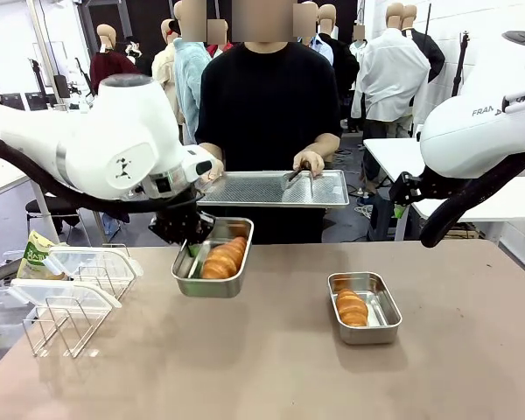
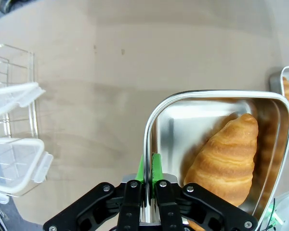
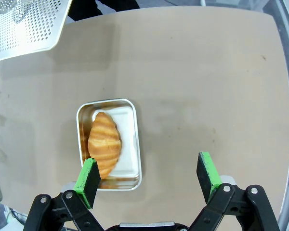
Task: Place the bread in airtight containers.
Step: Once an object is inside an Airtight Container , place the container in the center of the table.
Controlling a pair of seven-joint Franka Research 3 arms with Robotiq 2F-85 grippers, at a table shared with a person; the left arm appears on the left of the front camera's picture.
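Left end effector (image 2: 148, 177): green pads clenched on the left long wall of the left tin (image 1: 206, 284), one pad inside the rim, one outside, the steel edge pinched between them. Left tin is held up above the left-centre of the worktop (image 1: 271, 376), in front of the person. One croissant roll (image 1: 223, 261) lies in it lengthwise, just beyond the clenched pads and a little to one side, not touching them.

Right end effector (image 3: 148, 177): released, pads spread wide, grasping nothing, hanging above the worktop. Right tin (image 3: 135, 144) lies below it, toward one pad, apart from both. It holds a second roll (image 3: 104, 142) along one long side, the other half bare steel. The two tins are well apart.

Both tins uncovered. Translucent clip-on lids (image 2: 12, 166) rest on a wire rack (image 1: 70, 325) at the robot's left edge of the worktop.

The person at the far side holds a perforated steel tray (image 1: 262, 190) with both hands, tongs (image 1: 297, 175) in one of them.
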